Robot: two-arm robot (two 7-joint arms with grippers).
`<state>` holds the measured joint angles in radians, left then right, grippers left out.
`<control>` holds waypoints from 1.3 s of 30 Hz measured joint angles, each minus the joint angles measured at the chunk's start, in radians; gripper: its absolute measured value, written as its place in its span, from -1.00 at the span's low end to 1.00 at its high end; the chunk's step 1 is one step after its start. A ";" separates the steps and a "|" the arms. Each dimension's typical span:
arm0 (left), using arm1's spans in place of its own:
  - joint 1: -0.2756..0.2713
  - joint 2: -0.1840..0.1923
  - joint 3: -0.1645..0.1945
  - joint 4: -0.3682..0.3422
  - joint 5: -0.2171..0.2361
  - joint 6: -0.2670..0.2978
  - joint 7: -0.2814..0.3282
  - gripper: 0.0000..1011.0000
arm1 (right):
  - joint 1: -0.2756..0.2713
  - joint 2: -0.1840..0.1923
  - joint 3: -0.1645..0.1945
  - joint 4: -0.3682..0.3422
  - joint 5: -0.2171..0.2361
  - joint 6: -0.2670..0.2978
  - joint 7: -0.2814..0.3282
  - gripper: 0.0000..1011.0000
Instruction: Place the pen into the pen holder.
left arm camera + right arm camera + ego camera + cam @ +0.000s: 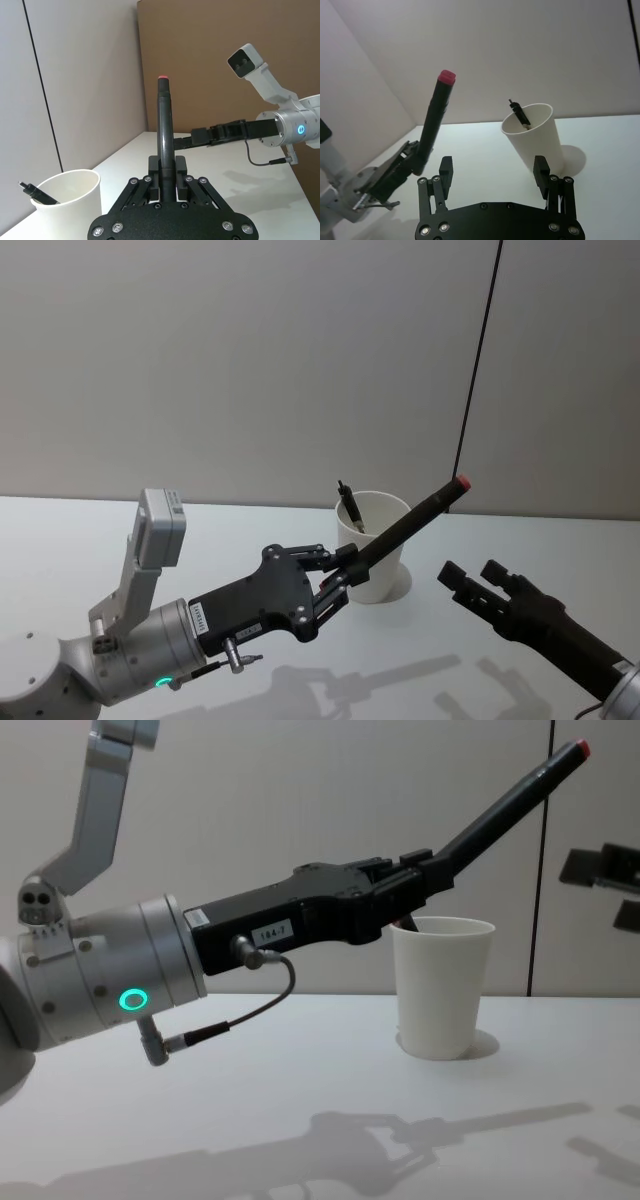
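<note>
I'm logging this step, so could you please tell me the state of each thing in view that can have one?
pen: held aloft, tilted, red end up, outside the pen holder.
pen holder: upright on the table, holding a second pen.
left gripper: shut on the pen, beside the pen holder.
right gripper: open, empty, to the right of the pen holder.

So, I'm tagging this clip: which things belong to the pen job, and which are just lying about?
Job: pen, tilted, held by the left gripper; cup.
Lying about: second pen already in the cup; right gripper, open, right of the cup; table.
</note>
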<state>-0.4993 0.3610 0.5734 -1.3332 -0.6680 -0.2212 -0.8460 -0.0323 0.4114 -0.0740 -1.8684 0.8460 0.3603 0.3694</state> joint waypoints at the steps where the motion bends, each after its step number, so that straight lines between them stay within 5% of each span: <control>1: 0.000 0.000 0.000 0.000 0.000 0.000 0.000 -0.62 | 0.003 -0.001 0.002 0.002 0.010 0.007 0.003 0.98; 21: 0.000 0.000 0.000 0.000 0.000 0.000 0.000 -0.62 | 0.047 -0.019 0.029 0.035 0.227 0.118 0.103 0.98; 39: 0.000 0.000 0.000 0.000 0.000 0.000 0.000 -0.62 | 0.044 -0.031 0.040 0.020 0.304 0.135 0.111 0.98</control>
<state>-0.4993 0.3610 0.5733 -1.3332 -0.6680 -0.2214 -0.8461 0.0118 0.3800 -0.0343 -1.8483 1.1504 0.4949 0.4801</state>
